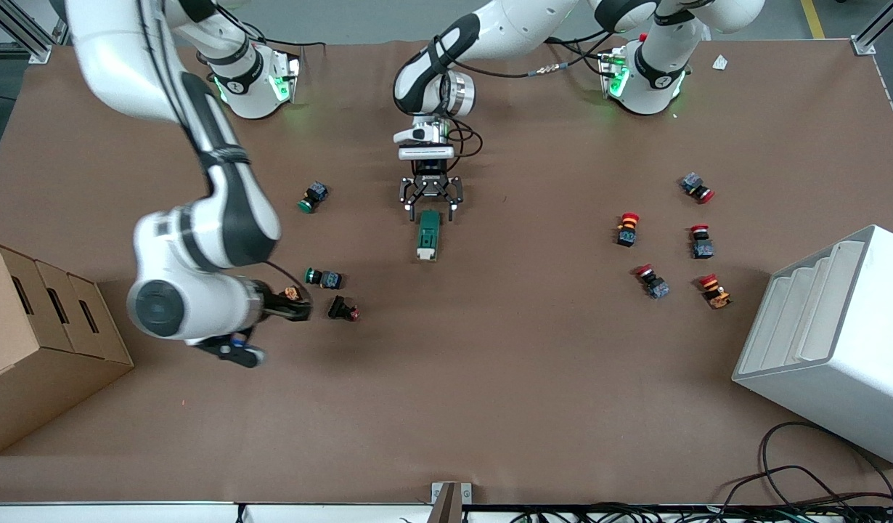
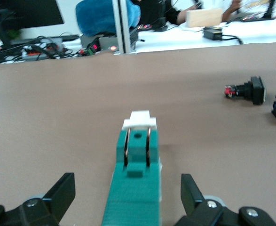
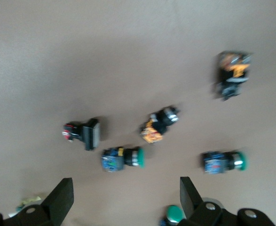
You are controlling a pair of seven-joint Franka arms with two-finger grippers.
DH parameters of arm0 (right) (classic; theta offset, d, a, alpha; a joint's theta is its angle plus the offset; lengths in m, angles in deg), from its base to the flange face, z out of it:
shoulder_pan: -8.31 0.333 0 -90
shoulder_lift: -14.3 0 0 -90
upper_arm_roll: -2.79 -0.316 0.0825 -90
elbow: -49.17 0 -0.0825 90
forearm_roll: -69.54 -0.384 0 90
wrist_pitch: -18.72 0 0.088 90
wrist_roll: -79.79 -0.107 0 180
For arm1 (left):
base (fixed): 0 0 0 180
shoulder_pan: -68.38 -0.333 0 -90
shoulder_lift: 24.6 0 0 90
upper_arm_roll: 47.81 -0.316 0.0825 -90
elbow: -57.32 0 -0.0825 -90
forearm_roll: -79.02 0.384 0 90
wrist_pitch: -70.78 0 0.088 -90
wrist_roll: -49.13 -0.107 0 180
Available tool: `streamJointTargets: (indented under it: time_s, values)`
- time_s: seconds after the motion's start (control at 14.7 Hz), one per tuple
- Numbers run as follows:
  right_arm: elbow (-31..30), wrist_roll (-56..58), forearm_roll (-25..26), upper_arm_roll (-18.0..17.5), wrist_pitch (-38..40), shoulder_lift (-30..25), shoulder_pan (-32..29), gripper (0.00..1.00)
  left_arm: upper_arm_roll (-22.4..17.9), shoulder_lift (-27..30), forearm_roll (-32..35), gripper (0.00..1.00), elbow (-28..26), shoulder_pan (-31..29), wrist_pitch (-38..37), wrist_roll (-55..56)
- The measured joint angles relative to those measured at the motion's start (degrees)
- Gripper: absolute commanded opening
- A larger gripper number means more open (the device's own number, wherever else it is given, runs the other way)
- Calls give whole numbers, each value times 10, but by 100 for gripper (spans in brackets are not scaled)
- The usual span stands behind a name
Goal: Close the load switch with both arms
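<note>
The load switch [image 1: 427, 234], a dark green block, lies mid-table with its white lever end [image 1: 425, 253] nearer to the front camera. My left gripper [image 1: 430, 202] is open and low over the switch's other end, one finger on each side, not touching it. In the left wrist view the switch [image 2: 135, 188] lies between the open fingers [image 2: 62, 193], its white lever [image 2: 140, 120] pointing away. My right gripper [image 1: 300, 311] is open and empty, over the table beside a group of push buttons toward the right arm's end. It is also open in the right wrist view [image 3: 126, 207].
A green push button [image 1: 323, 277], a black one [image 1: 343, 309] and another green one [image 1: 314, 196] lie near the right gripper. Several red push buttons [image 1: 626, 229] lie toward the left arm's end. There is a cardboard box [image 1: 40, 341] and a white bin [image 1: 831, 341] at the table's ends.
</note>
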Motion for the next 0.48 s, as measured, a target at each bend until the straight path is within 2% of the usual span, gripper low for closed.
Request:
streamJointTargets:
  time_s: [0.34,0.48]
  values:
    - [1,206,93,1,62,-84,-84,100,25,50,-181,100,93,-1,0,-134]
    - [-4,267,107,1,75,-116,-116,100,23,78,-260,100,124,-15,-2,-224]
